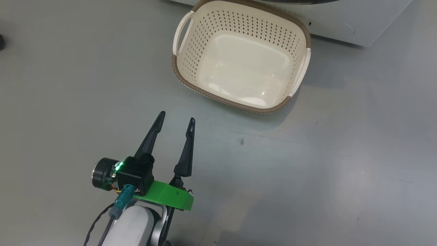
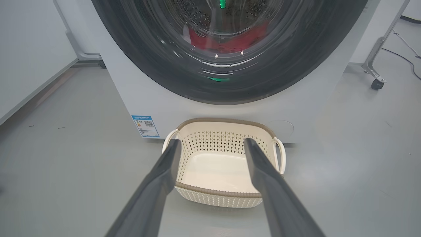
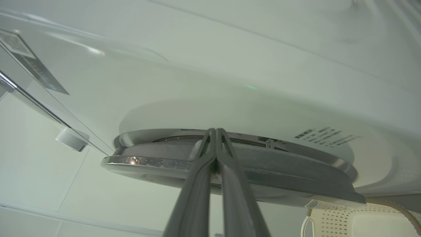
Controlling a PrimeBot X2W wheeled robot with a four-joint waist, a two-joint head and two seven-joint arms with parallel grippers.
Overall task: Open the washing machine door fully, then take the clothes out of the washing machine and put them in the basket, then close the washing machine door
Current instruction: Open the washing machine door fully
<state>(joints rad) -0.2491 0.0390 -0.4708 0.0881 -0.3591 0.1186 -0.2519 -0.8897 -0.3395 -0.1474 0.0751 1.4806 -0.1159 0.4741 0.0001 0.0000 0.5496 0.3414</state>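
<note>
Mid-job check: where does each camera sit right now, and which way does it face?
Head view: on the head, looking down at the floor and the empty basket; the open left gripper shows lower left.
Left wrist view: low, facing the washing machine door, red clothes behind its glass; own fingers spread.
Right wrist view: close against the door's edge; right gripper shut.
Shared: the basket, in all three.

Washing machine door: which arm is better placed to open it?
Probably right. The right gripper, shut, sits at the washing machine door rim; the left gripper hangs open short of the basket.
</note>
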